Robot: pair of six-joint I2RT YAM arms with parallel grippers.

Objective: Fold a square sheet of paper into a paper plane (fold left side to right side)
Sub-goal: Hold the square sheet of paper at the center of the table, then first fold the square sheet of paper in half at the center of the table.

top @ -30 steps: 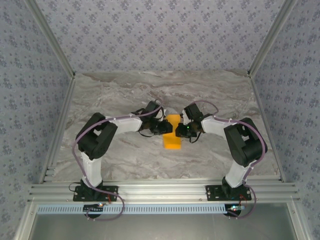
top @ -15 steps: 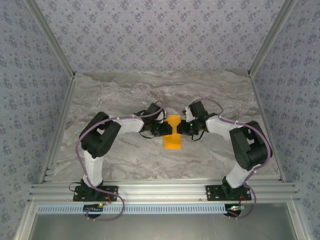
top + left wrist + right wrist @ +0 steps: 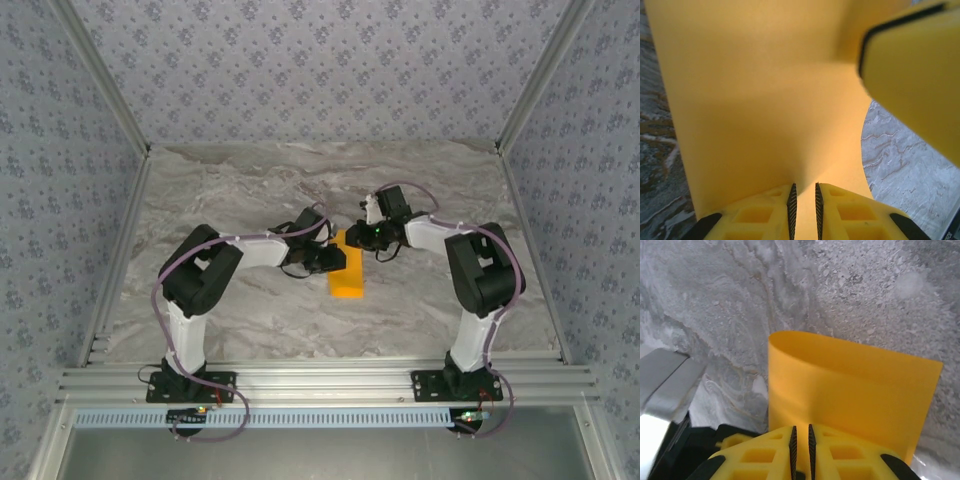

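Left wrist shows our left gripper point(image 3: 804, 200) pressing down on the paper point(image 3: 765, 110), jaws narrow; our right gripper point(image 3: 801, 440) is over it, pinching nothing. We judge it light, floppy, easily creased: hold the edges.

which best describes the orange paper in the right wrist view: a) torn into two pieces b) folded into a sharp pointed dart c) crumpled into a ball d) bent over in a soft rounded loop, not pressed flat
d: the square sheet of paper rolls over in a smooth rounded bend along its left side in that view, with no sharp crease there, while the right pincer is over it, pinching nothing.
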